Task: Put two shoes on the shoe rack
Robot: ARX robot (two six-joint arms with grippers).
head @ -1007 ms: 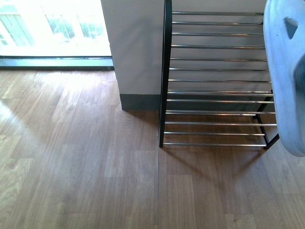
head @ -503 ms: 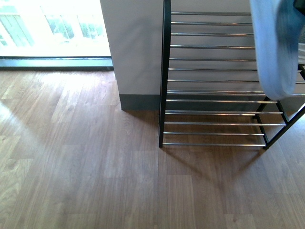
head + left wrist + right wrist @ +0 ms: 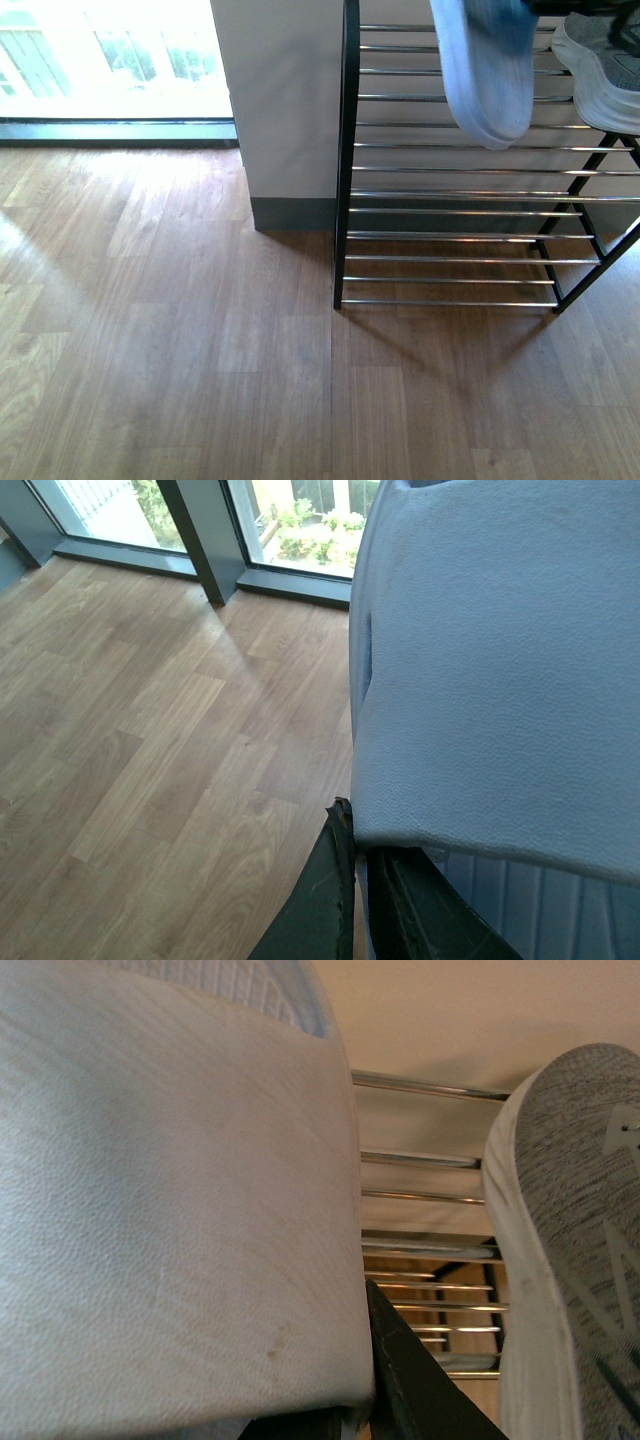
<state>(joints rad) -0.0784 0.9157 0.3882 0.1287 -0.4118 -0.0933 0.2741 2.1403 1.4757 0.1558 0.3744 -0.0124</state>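
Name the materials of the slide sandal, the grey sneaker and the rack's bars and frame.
Slide sandal: pale blue-white, matte, finely pebbled skin, likely moulded rubber or foam. Sneaker: heathered grey knit upper, white ribbed sole, probably rubber or foam. Rack bars: thin, mirror-bright highlights, seemingly chromed metal. Frame: black, smooth, likely painted metal.

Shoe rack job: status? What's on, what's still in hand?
Done: one grey sneaker looks parked on the top bars of the shoe rack. In hand: right claw holds a slide sandal hanging by the upper bars; left claw grips a second sandal over the wood floor. Left: neither sandal racked yet.
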